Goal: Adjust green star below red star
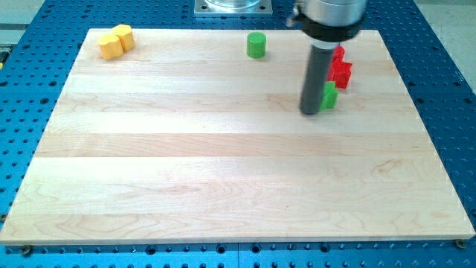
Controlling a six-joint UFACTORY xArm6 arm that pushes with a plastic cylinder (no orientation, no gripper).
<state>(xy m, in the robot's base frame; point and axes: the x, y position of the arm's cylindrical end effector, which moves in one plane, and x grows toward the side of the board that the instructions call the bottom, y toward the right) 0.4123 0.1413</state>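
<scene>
The dark rod of the arm stands in front of the small green star block (329,97), covering its left side so only a sliver shows at the rod's right; my tip (310,112) sits just at that block's left, contact impossible to judge; the red star block (341,74) is partly hidden too, and a second red piece (339,53) above it is too covered to name its shape; the arm's grey body is cut off by the view's top edge.
</scene>
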